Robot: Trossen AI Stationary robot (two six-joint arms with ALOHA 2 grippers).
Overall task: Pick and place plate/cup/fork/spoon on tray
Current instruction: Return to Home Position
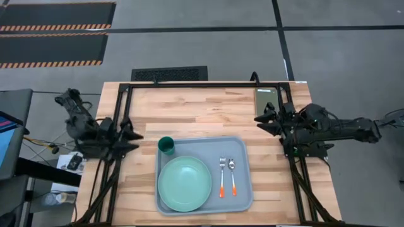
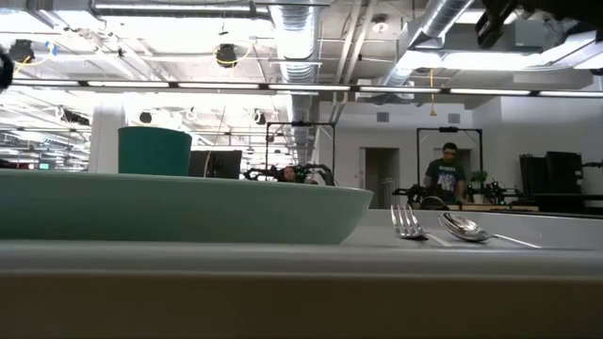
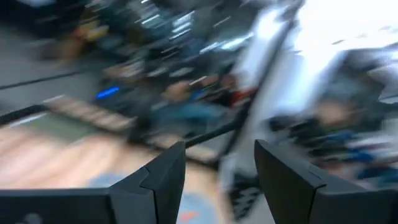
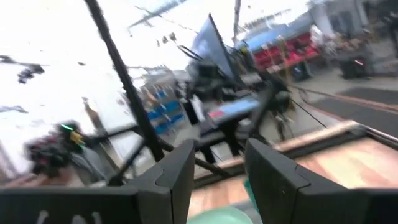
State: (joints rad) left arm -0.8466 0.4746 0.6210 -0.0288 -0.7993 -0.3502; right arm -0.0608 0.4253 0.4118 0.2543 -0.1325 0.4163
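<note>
Between the two grippers, on the wooden table [image 1: 189, 107], lies the tray [image 1: 243, 202], its long axis running from the left arm's side toward the right arm's side. On it, the plate [image 1: 184, 183] fills the end nearer the left gripper [image 1: 134, 140], its rim close to the tray's near and left edges. The cup [image 1: 166, 145] stands upright at the tray's far corner on that same side, just beside the plate and the closest piece to the left gripper. The fork [image 1: 222, 175] and spoon [image 1: 232, 175] lie side by side toward the right gripper [image 1: 262, 121], nearly touching, long axes parallel and crosswise to the tray: tines and bowl point to the far edge, orange handles to the near edge. The spoon is the nearer of the pair to the right gripper.

Both grippers sit raised at the table's side edges, clear of the tray, tips pointing inward. Each has its fingers parted with a clear gap between them and nothing held. Bare wood stretches between the tray's far rim and the table's far edge, and narrower strips flank the tray toward each gripper.
</note>
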